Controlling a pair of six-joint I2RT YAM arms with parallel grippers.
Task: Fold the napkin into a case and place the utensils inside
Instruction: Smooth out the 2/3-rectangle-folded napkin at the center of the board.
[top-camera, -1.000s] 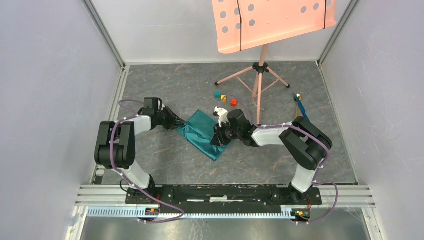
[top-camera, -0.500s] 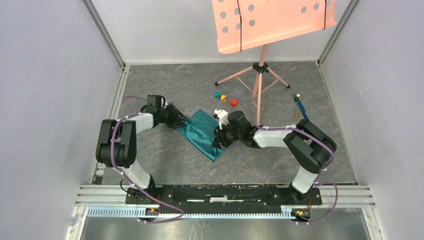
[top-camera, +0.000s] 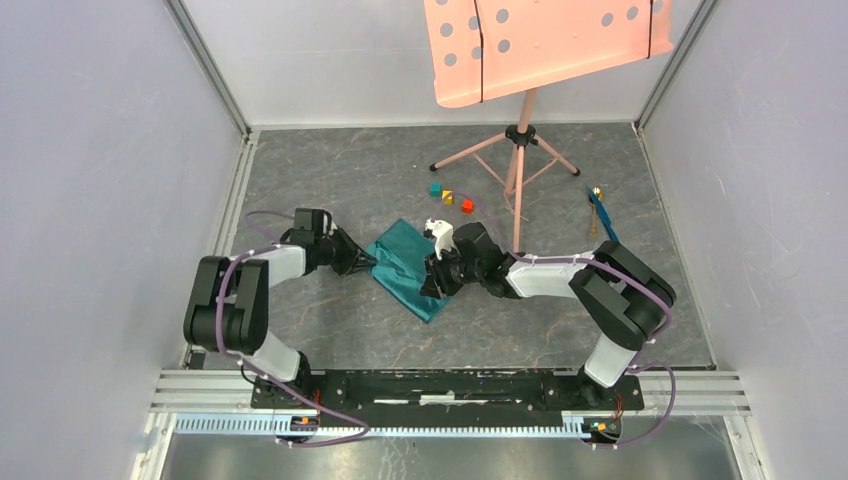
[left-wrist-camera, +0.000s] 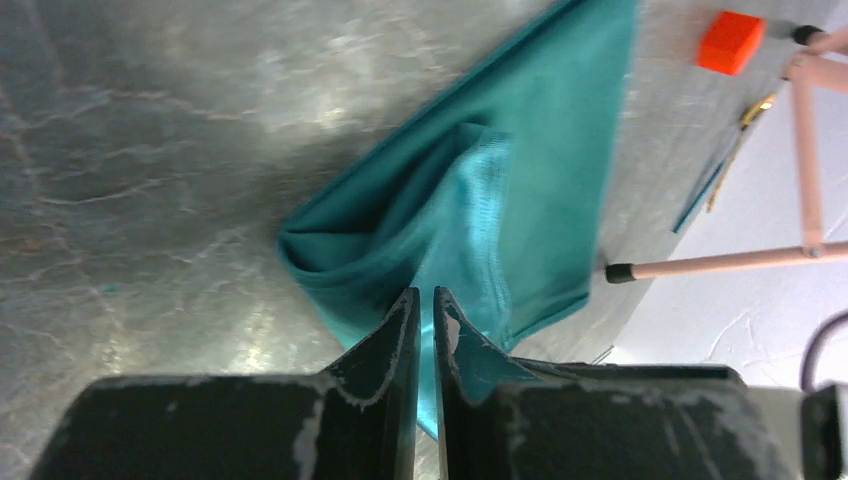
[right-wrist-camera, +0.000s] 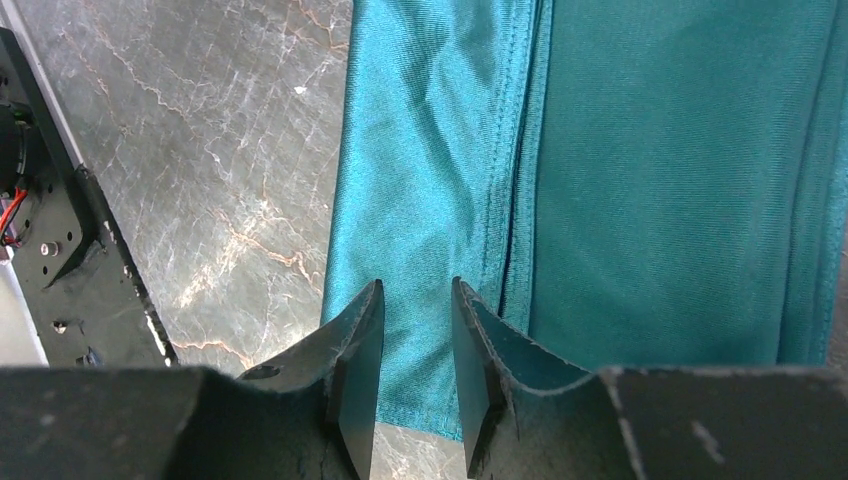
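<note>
The teal-green napkin (top-camera: 405, 262) lies folded in a slanted strip on the grey table, with layered hems showing in the right wrist view (right-wrist-camera: 660, 170). My left gripper (top-camera: 368, 263) is at its left edge, jaws nearly together just over the napkin (left-wrist-camera: 470, 200). My right gripper (top-camera: 433, 281) hovers low over the napkin's near right end, and the right gripper (right-wrist-camera: 415, 285) stands open with flat cloth beneath the gap. The utensils (top-camera: 599, 212), one blue and one golden, lie far right, thin in the left wrist view (left-wrist-camera: 722, 170).
Three small cubes (top-camera: 450, 196) sit behind the napkin; the orange one (left-wrist-camera: 729, 42) shows in the left wrist view. A pink music stand (top-camera: 520, 150) stands behind, one leg (left-wrist-camera: 720, 262) reaching close to the napkin's far edge. Grey walls enclose the table.
My left gripper stayed all but shut and shifted slightly nearer along the napkin's left edge. The right gripper edged left over the napkin's near end.
</note>
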